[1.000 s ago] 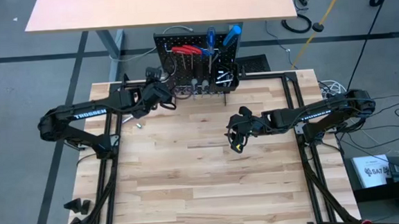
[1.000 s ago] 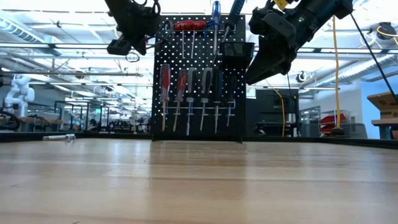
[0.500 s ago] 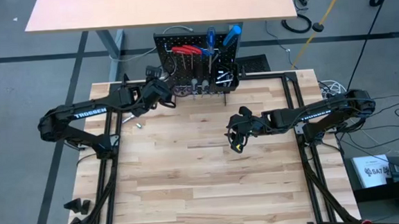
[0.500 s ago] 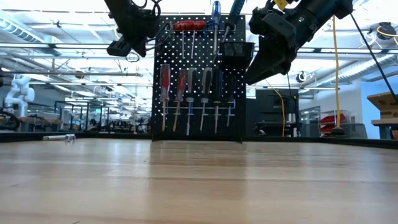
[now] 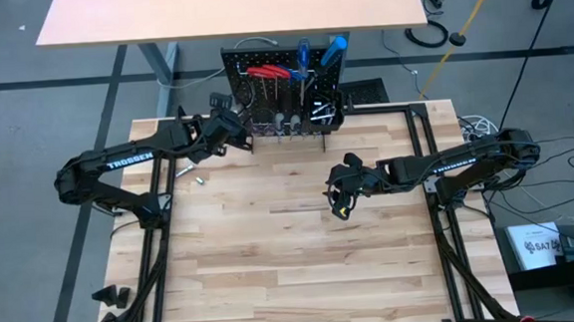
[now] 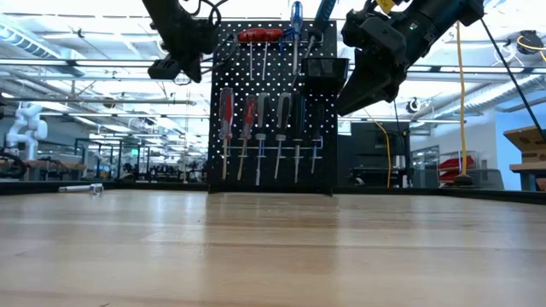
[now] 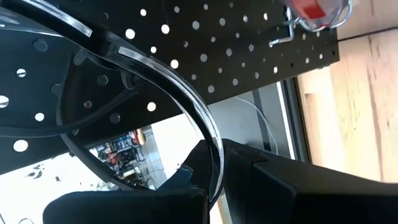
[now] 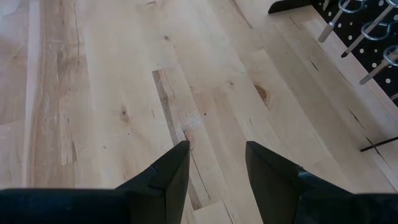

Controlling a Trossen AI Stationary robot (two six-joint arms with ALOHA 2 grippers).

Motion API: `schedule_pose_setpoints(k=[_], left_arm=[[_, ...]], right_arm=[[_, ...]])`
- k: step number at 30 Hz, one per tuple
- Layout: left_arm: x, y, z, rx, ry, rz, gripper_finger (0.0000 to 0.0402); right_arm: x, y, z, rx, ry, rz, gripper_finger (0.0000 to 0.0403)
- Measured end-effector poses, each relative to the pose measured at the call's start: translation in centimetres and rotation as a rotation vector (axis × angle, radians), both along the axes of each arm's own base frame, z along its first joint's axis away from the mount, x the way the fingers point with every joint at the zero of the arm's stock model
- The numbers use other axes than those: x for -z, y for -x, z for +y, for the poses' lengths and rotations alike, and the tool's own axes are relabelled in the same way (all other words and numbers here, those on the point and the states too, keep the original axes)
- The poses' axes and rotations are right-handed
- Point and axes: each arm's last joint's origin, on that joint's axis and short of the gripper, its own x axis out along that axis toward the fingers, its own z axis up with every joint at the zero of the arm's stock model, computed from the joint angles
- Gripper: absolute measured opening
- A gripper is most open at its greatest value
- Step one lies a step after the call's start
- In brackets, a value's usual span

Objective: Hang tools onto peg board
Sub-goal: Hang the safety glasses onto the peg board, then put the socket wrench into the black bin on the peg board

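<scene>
The left end effector grips what seems one pair of glasses beside the peg board; the right end effector hangs released.

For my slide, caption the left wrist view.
Left hand holds clear-lensed glasses against the black peg board.

Robotics lab, open hall with ceiling lights, white robot, grey floor

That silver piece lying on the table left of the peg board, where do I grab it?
Probably across the middle of the silver piece, coming straight down: it lies flat and long on the table, the black rail and a small silver piece close beside it. The open right pincer is free.
</scene>
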Motion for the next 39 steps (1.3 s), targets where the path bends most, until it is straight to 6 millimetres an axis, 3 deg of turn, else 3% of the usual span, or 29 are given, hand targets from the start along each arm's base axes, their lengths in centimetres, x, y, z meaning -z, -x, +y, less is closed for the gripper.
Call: schedule_pose_setpoints(k=[9, 20, 26, 39], left_arm=[[0.0, -0.2, 0.1, 0.023, 0.033, -0.047, 0.0021], [-0.3, -0.5, 0.2, 0.012, 0.012, -0.102, 0.0136], [-0.3, -0.4, 0.2, 0.008, 0.010, -0.104, 0.0180], [0.7, 0.7, -0.1, -0.122, 0.092, -0.098, 0.0201]], right_arm=[[0.0, 0.0, 0.0, 0.000, 0.000, -0.002, 0.0148], [0.0, 0.0, 0.0, 0.000, -0.001, -0.001, 0.0148], [0.0, 0.0, 0.0, 0.002, -0.003, -0.001, 0.0148], [0.0, 0.0, 0.0, 0.002, -0.003, 0.000, 0.0148]])
